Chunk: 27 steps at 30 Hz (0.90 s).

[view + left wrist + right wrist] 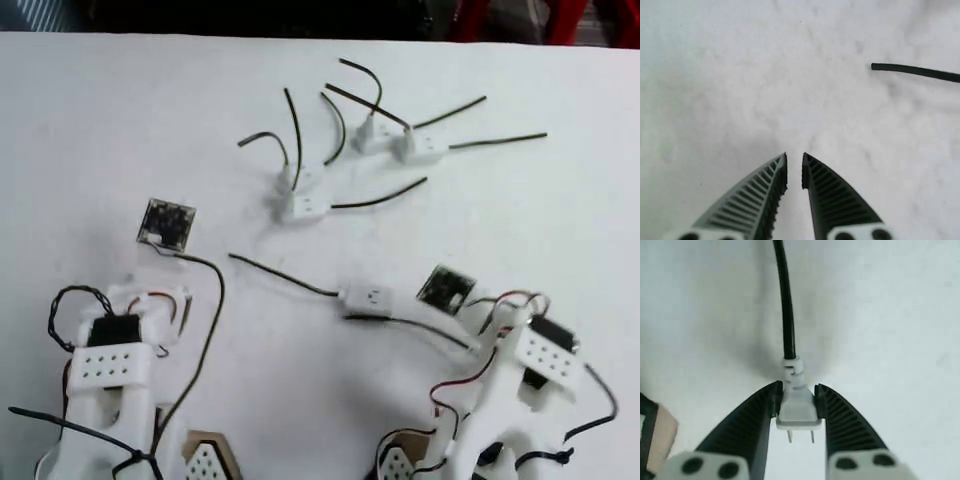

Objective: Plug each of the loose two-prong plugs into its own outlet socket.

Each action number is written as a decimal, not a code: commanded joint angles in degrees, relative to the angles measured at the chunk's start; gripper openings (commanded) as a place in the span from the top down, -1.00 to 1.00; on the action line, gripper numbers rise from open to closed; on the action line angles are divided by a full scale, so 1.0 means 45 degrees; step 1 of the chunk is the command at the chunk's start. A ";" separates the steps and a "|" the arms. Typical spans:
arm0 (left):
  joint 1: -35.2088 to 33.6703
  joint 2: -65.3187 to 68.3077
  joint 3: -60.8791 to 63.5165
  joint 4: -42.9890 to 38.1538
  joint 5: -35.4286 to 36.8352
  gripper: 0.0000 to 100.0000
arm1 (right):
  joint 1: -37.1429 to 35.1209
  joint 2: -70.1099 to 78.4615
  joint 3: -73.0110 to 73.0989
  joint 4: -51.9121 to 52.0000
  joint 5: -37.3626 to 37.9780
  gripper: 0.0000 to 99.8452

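**Plug gripped, one socket waiting**

The right end effector (797,390) is clamped on the plug (798,409) at lower centre of its wrist frame. The prongs point down-frame and the long axis and cable (785,300) run up-frame. The left end effector (794,161) is empty, its tips narrowly apart. Overhead, the centre socket (366,297) looks unfilled. Whether the white pieces (400,140) at upper centre are mated is unclear.

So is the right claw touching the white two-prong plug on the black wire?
Touching. The right wrist view shows the right claw with black ribbed fingers pressed against both sides of the white two-prong plug.
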 commanded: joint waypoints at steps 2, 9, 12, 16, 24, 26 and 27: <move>-0.0127 -0.0303 -0.0059 -0.0195 -0.0117 0.85 | 0.0537 -0.0186 -0.2989 0.2159 -0.0059 0.96; -0.0127 -0.0303 -0.0059 -0.0195 -0.0117 0.85 | 0.0479 -0.0186 -0.5158 0.3487 -0.1778 0.96; -0.0127 -0.0303 -0.0059 -0.0195 -0.0117 0.85 | -0.0068 -0.0088 -0.5314 0.3429 -0.2930 0.96; -0.0127 -0.0303 -0.0059 -0.0195 -0.0117 0.85 | -0.1241 -0.0049 -0.5079 0.3389 -0.5236 0.96; -0.0147 -0.0303 -0.0059 -0.0156 -0.0117 0.85 | -0.3253 -0.0029 -0.2735 0.0557 -0.8928 0.96; -0.0147 -0.0303 -0.0059 -0.0156 -0.0117 0.85 | -0.3526 -0.0029 -0.2129 -0.0205 -0.9299 0.96; -0.0147 -0.0303 -0.0059 -0.0156 -0.0117 0.85 | -0.3643 -0.0029 -0.1954 -0.0381 -0.9416 0.96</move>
